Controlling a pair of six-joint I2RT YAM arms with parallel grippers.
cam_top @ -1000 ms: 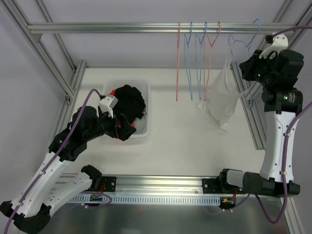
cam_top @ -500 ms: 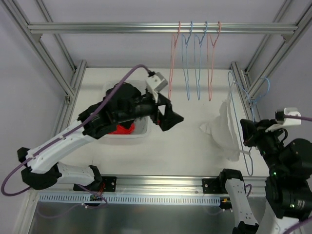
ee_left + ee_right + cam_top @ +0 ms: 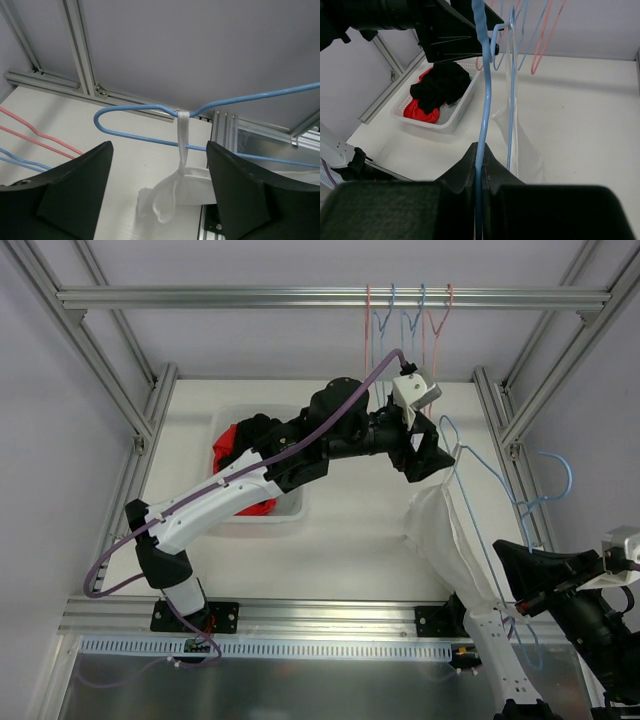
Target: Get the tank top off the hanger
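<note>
right gripper [image 3: 479, 159]: nearest me, low at the near right, pinched tight on the wire of the hanger [image 3: 486, 90].
change, right: a second ago the hanger hung up at the rail's right end; now it's pulled down toward the near edge.
tank top [image 3: 450, 540]: white, thin, limp knit, sagging onto the table, on the hanger by both narrow straps [image 3: 183, 130] looped over the wire.
hanger shape: thin blue wire, rounded shoulder bend.
left gripper [image 3: 159, 155]: jaws spread wide, holding nothing, facing one strap.
change, left: swung over from the basket [image 3: 290, 518].
meaning: looks set to slide that strap off; garment not yet free.
basket: white slotted plastic, black and red clothes [image 3: 440, 85].
far: red and blue spare hangers [image 3: 410, 310] on aluminium rail [image 3: 200, 297].
</note>
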